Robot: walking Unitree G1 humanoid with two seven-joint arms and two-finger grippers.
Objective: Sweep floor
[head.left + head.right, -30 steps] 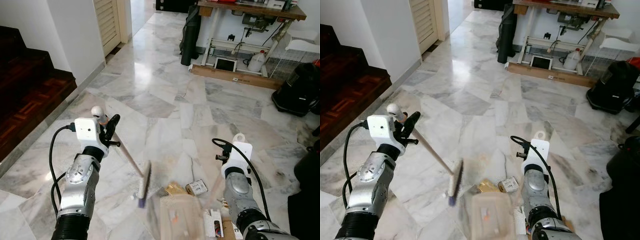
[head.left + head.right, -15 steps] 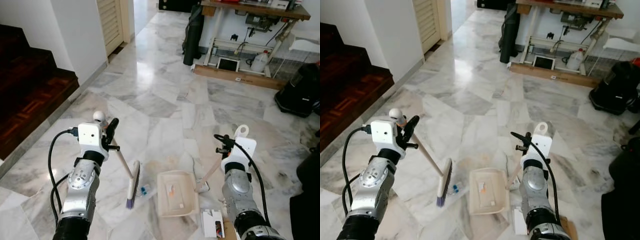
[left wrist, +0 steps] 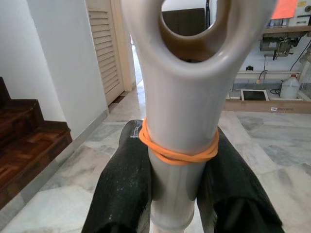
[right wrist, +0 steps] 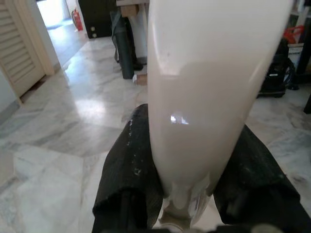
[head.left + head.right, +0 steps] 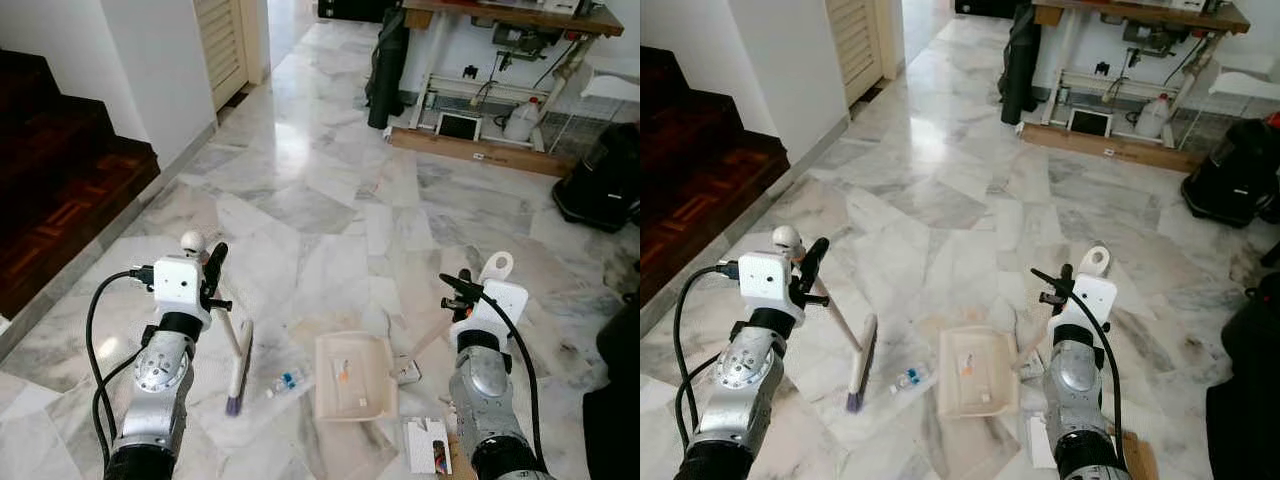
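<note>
Marble floor (image 5: 330,190) spread wide, far bench (image 5: 500,20) at the back. Cream dustpan (image 5: 352,375) flat on the floor near centre, handle clenched in the right tool (image 4: 194,160). Broom (image 5: 237,365) left of the dustpan, bristles down on the floor, handle clamped in the left tool (image 3: 177,184). Small blue-capped litter (image 5: 286,381) lying between broom and dustpan.
</note>
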